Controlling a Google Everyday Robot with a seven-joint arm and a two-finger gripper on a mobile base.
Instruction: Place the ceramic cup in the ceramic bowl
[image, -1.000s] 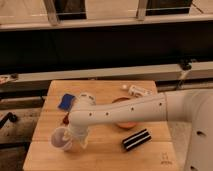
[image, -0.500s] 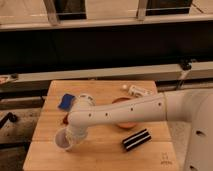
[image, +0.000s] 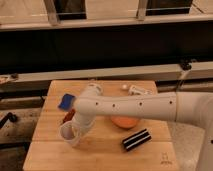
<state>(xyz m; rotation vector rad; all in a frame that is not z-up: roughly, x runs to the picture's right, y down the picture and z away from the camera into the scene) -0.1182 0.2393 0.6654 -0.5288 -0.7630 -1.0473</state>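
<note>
On the front-left part of the wooden table (image: 100, 155), in the camera view, the ceramic cup (image: 68, 136) stands just beside the table's left edge, well apart from the ceramic bowl (image: 125, 122), which sits near the table's centre and is partly covered by the arm (image: 135, 106). The gripper (image: 76, 130) is at the cup's rim on its right side; the fingers are closed narrow, and they appear to pinch the cup wall, one finger inside and one outside.

Handling judgement: the cup is rigid, light and brittle, with a smooth glaze that is likely slippery. A pinch on the wall just below the rim is the suitable hold, since there is no handle.

Orientation: the cup's mouth faces up and slightly toward the camera. Its long axis runs close to vertical, leaning a little. It should be set down the same way up, gently, as ceramic on ceramic can chip.

A blue object (image: 66, 101) and a black striped object (image: 136, 139) also lie on the table.
</note>
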